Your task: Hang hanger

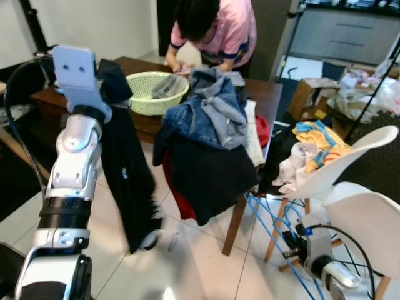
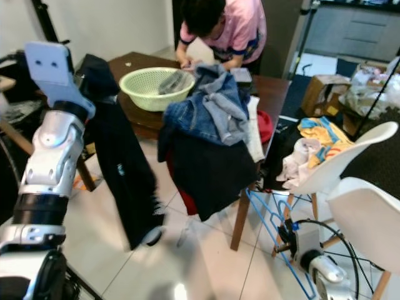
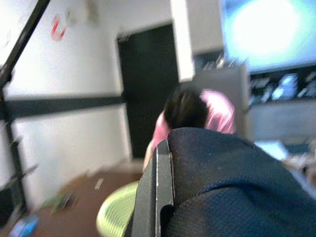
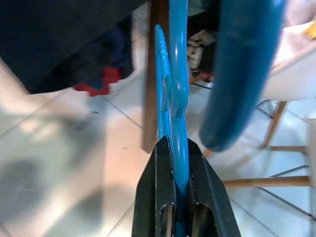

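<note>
Right wrist view showed the right gripper (image 4: 178, 190) clamped on a thin bar of the blue hanger (image 4: 174, 94), the fingers (image 4: 160, 197) pressed flat against both sides of it. In the head views that hanger (image 2: 269, 219) hung low, just beside the table leg (image 2: 240, 228) and the white chairs (image 2: 350, 206). The left gripper (image 3: 163, 197) was raised by the table (image 1: 265, 94) and pinched on the dark garment (image 1: 128, 175), which dropped from it to the floor.

To do this step well, I judged the hanger should be lifted clear of the table leg and chair legs before any swing, kept level so the grip on the thin bar did not twist, and brought up toward the neck of the dark garment while the left arm held the cloth steady and high. The tight space near the chairs called for a slow, straight lift.

Counted: one blue hanger, one dark garment held up, one green basket (image 1: 153, 94), one heap of clothes (image 1: 206, 125) on the table, two white chairs, one person (image 1: 215, 31) bent over the table's far side.
</note>
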Controlling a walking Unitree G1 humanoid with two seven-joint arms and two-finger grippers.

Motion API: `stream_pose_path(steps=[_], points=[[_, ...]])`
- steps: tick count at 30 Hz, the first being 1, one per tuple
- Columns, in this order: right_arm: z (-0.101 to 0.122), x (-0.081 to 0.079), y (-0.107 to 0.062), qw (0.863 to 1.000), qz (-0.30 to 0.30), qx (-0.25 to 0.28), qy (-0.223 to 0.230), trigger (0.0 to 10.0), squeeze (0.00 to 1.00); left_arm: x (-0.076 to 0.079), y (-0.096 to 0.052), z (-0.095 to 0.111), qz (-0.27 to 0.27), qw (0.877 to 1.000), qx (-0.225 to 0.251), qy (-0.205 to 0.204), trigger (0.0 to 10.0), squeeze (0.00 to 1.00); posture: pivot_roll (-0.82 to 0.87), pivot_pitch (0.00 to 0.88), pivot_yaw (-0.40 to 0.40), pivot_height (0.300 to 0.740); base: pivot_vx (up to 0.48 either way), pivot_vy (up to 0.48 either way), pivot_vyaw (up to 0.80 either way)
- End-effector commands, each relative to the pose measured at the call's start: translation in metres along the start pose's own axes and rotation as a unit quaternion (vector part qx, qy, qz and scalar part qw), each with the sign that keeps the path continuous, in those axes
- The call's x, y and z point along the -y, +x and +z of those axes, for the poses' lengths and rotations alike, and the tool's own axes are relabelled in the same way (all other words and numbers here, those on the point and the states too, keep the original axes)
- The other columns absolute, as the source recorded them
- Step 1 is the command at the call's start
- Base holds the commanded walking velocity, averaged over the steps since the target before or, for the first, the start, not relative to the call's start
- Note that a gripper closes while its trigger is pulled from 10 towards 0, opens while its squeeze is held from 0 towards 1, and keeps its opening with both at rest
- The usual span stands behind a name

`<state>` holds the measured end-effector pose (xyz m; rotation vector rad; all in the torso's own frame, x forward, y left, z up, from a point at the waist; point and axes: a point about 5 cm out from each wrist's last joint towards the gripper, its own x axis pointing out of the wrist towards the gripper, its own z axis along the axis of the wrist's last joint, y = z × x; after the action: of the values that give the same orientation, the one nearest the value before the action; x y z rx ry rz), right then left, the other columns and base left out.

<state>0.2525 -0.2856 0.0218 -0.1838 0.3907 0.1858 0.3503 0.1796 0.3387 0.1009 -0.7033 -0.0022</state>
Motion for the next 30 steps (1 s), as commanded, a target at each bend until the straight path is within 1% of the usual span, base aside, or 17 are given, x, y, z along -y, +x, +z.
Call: stream_pose_path(steps=[1,2,3,5,7,8,9,10,12,13,18,23,24,25,26,27,30], points=[[0.0,-0.003,0.002,1.0,0.004,0.004,0.009,10.0,0.0,-0.006,0.007,0.022,0.01,0.999,0.032,-0.02,10.0,0.0,0.21,0.0,-0.008,0.74,0.409,0.0,0.0],[0.0,-0.003,0.002,1.0,0.004,0.004,0.009,10.0,0.0,-0.006,0.007,0.022,0.01,0.999,0.032,-0.02,10.0,0.0,0.21,0.0,-0.008,0.74,0.409,0.0,0.0],[0.0,-0.003,0.002,1.0,0.004,0.004,0.01,10.0,0.0,-0.005,0.009,0.029,0.009,0.999,0.04,-0.03,10.0,0.0,0.21,0.0,-0.008,0.74,0.409,0.0,0.0],[0.0,-0.003,0.002,1.0,0.004,0.004,0.01,10.0,0.0,-0.005,0.009,0.029,0.009,0.999,0.04,-0.03,10.0,0.0,0.21,0.0,-0.008,0.74,0.409,0.0,0.0],[0.0,-0.002,0.001,1.0,0.004,0.002,0.01,10.0,0.0,-0.002,0.016,0.05,0.002,0.997,0.069,-0.035,10.0,0.0,0.21,0.0,-0.008,0.74,0.411,0.0,0.0],[-0.001,-0.002,0.001,1.0,0.005,0.001,0.011,10.0,0.0,-0.004,0.02,0.061,0.002,0.996,0.087,-0.033,10.0,0.0,0.21,0.0,-0.009,0.74,0.409,0.0,0.0],[-0.001,-0.001,0.001,1.0,0.005,0.001,0.011,10.0,0.0,-0.005,0.023,0.068,0.003,0.995,0.097,-0.031,10.0,0.0,0.21,0.0,-0.009,0.74,0.409,0.0,0.0],[-0.001,-0.001,0.001,1.0,0.005,0.001,0.011,10.0,0.0,-0.005,0.023,0.068,0.003,0.995,0.097,-0.031,10.0,0.0,0.21,0.0,-0.009,0.74,0.409,0.0,0.0],[-0.002,-0.001,0.0,1.0,0.005,-0.001,0.012,10.0,0.0,-0.013,0.029,0.088,0.013,0.992,0.123,-0.024,10.0,0.0,0.21,0.0,-0.01,0.74,0.412,0.0,0.0],[-0.002,-0.001,0.0,1.0,0.005,-0.001,0.012,10.0,0.0,-0.013,0.029,0.088,0.013,0.992,0.123,-0.024,10.0,0.0,0.21,0.0,-0.01,0.74,0.412,0.0,0.0],[-0.005,0.001,-0.002,1.0,0.001,-0.009,0.014,10.0,0.0,-0.024,0.039,0.112,0.015,0.988,0.156,-0.01,10.0,0.0,0.21,0.0,-0.009,0.74,0.411,0.0,0.0],[-0.007,0.002,-0.002,1.0,-0.001,-0.018,0.015,10.0,0.0,-0.029,0.044,0.116,0.018,0.987,0.16,-0.005,10.0,0.0,0.22,0.0,-0.006,0.74,0.412,0.0,-0.8],[-0.008,0.002,-0.002,1.0,-0.003,-0.022,0.012,10.0,0.0,-0.027,0.046,0.114,0.016,0.988,0.154,-0.015,10.0,0.0,0.21,0.0,-0.005,0.74,0.412,0.0,-0.8],[-0.008,0.002,-0.002,1.0,-0.003,-0.022,0.012,10.0,0.0,-0.027,0.046,0.114,0.016,0.988,0.154,-0.015,10.0,0.0,0.21,0.0,-0.005,0.74,0.412,0.0,-0.8],[-0.008,0.003,-0.002,1.0,-0.004,-0.022,0.011,10.0,0.0,-0.023,0.046,0.111,0.012,0.988,0.148,-0.028,10.0,0.0,0.21,0.0,-0.005,0.74,0.412,0.0,-0.8],[-0.008,0.003,-0.002,1.0,-0.004,-0.022,0.011,10.0,0.0,-0.023,0.046,0.111,0.012,0.988,0.148,-0.028,10.0,0.0,0.21,0.0,-0.005,0.74,0.412,0.0,-0.8],[-0.009,0.005,-0.003,1.0,-0.013,-0.024,0.015,10.0,0.0,-0.009,0.046,0.106,-0.009,0.989,0.138,-0.048,10.0,0.0,0.21,0.0,-0.003,0.74,0.41,0.0,-0.67]])
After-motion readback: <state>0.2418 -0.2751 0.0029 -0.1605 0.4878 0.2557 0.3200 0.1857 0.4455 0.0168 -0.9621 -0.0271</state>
